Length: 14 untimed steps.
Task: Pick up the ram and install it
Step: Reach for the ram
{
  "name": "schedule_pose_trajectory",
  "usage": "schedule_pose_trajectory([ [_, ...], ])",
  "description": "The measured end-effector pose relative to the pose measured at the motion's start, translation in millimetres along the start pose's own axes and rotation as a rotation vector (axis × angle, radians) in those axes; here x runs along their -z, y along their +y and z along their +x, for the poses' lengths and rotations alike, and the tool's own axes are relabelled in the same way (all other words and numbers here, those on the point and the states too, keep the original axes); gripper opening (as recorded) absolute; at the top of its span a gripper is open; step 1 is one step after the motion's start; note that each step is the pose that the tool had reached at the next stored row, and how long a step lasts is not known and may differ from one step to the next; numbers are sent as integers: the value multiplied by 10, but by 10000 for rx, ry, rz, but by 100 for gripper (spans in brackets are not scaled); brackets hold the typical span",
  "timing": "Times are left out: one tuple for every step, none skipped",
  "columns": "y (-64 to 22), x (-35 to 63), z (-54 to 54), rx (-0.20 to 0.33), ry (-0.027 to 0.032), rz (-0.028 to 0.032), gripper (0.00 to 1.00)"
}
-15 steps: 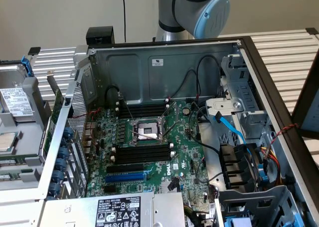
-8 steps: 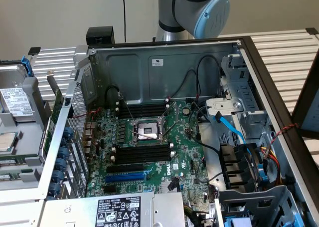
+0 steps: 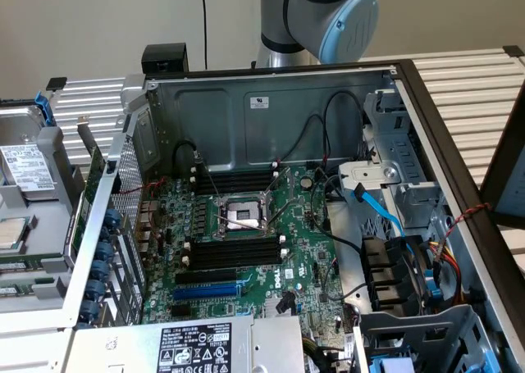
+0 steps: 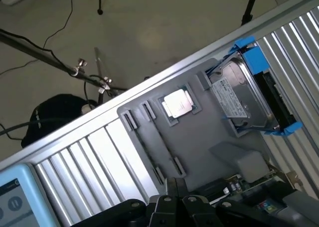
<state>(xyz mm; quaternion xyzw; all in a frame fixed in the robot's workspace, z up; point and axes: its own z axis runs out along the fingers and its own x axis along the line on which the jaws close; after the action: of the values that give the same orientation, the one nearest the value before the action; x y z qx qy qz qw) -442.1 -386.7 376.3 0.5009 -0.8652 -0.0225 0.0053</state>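
gripper (image 4: 175,199): black and cut off by the frame edge. The jaws are pressed together. It hangs over the tray, apart from the ram.
green board (image 4: 259,203): just beside the gripper, half hidden behind black parts. I cannot tell what it belongs to.
tray (image 4: 199,137): grey, with moulded holders, lying on the slatted table (image 4: 99,162).
ram (image 4: 159,139): sits in the tray's long holder between end clips, just beside the processor. It shows only as a thin dark strip, and its label and chips cannot be made out.
processor (image 4: 178,103): square with a shiny lid, in its own pocket. Glare hides any marking.
hard drive (image 4: 244,100): in a blue bracket beyond the processor. Its white label is full of print too small to read.
panel (image 4: 15,202): pale blue frame, dark screen with a round two-bar mark, cut off at the corner.
power supply (image 3: 194,348): bottom of the exterior view. Its black-and-white label carries rows of approval marks, but the wording is too small to read.
blue slot (image 3: 207,291): lower centre of the frame, on the green motherboard (image 3: 303,250).
black slots (image 3: 234,250): at the centre of the frame, on the near side of the metal socket (image 3: 239,217). They are black with white latches at their ends.
white sticker (image 3: 259,102): on the case's back wall, upper centre. The print is unreadable.
arm (image 3: 328,12): silver with a pale blue cap, cut off at the top of the frame.
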Motion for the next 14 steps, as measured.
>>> schedule_pose_trajectory([
  [0, 0, 0, 99, -2, 10, 11],
  [0, 1, 0, 200, -3, 19, 11],
  [0, 0, 0, 316, -3, 24, 11],
  [0, 0, 1, 445, -1, 29, 11],
  [0, 0, 1, 562, 1, 32, 11],
  [0, 0, 1, 685, 5, 33, 11],
  [1, 0, 1, 803, 8, 35, 11],
  [0, -1, 1, 925, 11, 37, 11],
  [0, -1, 1, 1042, 14, 40, 11],
  [0, -1, 1, 1157, 16, 42, 11],
  [0, 0, 1, 1269, 20, 43, 11],
  [0, 0, 1, 1386, 23, 45, 11],
  [0, 0, 1, 1495, 25, 48, 11],
  [0, 0, 1, 1608, 28, 49, 11],
])
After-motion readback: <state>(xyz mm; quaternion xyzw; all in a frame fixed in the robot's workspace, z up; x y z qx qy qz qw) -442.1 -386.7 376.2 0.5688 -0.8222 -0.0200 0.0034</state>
